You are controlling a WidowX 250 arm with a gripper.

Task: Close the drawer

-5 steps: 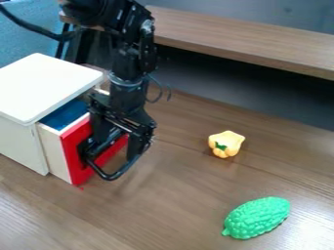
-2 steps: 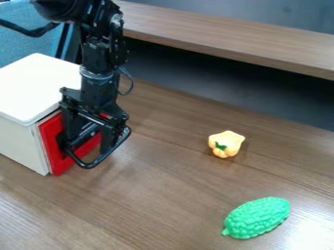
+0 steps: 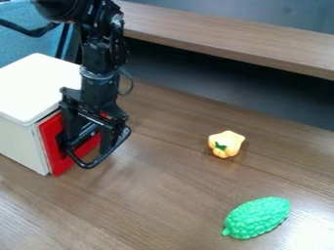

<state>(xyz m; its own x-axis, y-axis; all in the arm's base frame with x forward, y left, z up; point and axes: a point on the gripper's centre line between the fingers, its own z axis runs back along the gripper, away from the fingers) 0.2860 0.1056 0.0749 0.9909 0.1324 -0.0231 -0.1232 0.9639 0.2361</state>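
Pressing squarely and gently should be seating the red drawer front (image 3: 53,150); the tool (image 3: 95,147) is touching it, spread or pressed together I cannot tell.

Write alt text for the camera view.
A black gripper is at the red-fronted drawer of a white cabinet, closed or nearly so; a yellow toy pepper and bumpy green toy lie on the wooden table.

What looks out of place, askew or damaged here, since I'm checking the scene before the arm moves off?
Nothing stands out: the red drawer front sits up against the white cabinet with the gripper at it. The yellow toy and green toy lie apart on the table, with no spill or damage visible.
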